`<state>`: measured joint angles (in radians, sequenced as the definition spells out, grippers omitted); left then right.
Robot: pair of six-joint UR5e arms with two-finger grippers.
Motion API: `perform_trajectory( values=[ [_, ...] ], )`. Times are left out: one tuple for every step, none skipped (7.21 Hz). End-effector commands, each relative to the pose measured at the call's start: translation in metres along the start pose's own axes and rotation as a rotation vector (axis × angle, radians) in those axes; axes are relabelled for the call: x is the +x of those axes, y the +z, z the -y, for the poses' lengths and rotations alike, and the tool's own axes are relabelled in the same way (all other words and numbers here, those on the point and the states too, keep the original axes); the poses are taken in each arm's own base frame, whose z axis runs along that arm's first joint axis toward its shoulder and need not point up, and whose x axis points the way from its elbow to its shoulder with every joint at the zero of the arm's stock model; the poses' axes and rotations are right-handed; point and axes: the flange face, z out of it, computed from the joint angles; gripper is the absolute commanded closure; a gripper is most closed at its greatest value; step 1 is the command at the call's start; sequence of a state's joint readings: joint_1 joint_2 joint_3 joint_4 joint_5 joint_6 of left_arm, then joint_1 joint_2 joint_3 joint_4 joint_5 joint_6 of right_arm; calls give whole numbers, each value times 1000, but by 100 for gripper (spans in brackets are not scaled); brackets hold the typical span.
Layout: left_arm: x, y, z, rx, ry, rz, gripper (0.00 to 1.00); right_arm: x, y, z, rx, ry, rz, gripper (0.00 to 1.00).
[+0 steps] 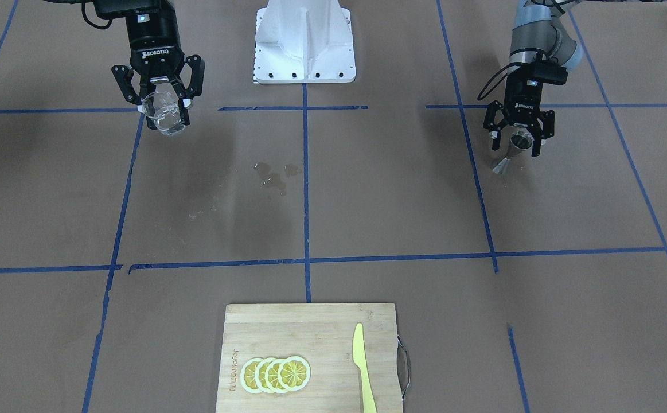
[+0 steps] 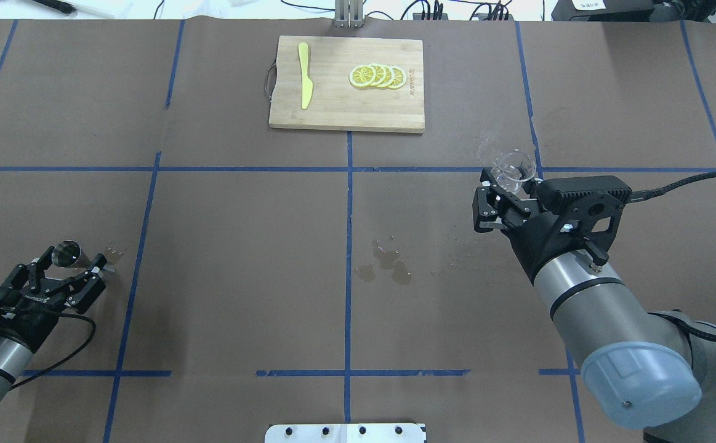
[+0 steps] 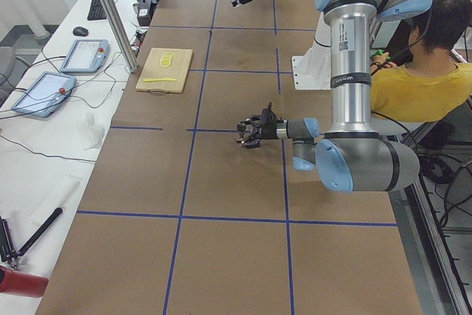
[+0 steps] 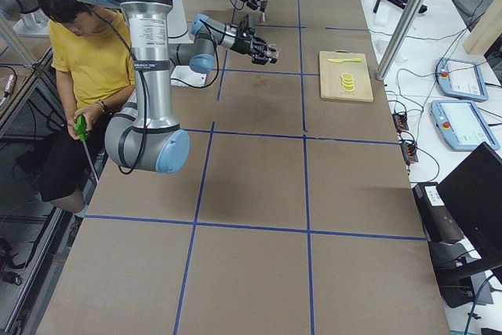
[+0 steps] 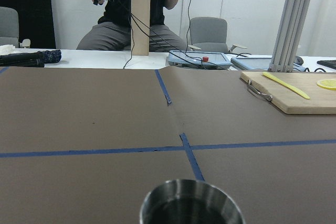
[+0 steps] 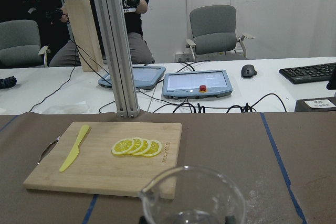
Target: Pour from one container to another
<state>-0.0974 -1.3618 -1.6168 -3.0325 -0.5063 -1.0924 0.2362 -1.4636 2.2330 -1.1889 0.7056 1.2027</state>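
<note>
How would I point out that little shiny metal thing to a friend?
From the wooden cutting board at the table's far edge, come to the near left corner in the overhead view. There the left gripper's open fingers are around the steel jigger: hourglass-shaped and opaque, unlike the clear glass cup in the right gripper.

Brown table (image 2: 241, 258), blue tape grid (image 2: 349, 215)

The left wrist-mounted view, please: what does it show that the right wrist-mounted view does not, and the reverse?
Only the left wrist view shows the steel jigger, its rim at the bottom edge. Only the right wrist view shows the glass cup and a keyboard. Both show the cutting board with the yellow knife on it.
</note>
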Motion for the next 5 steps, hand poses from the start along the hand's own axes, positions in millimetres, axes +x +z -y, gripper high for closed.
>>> perform_trajectory(
  values=[
    [-2, -5, -1, -11, 8, -6, 0, 0, 0, 0, 0, 0, 0, 100],
    [3, -13, -11, -43, 18, -28, 0, 0, -1, 1, 1, 3, 2, 100],
    [5, -20, -17, -73, 41, -50, 0, -1, -3, 4, 2, 7, 6, 100],
    [-12, -28, -14, -107, 53, -64, 0, -1, -3, 5, 3, 9, 7, 100],
    [-30, -36, -13, -144, 68, -75, 0, -1, -4, 5, 3, 10, 8, 100]
  ],
)
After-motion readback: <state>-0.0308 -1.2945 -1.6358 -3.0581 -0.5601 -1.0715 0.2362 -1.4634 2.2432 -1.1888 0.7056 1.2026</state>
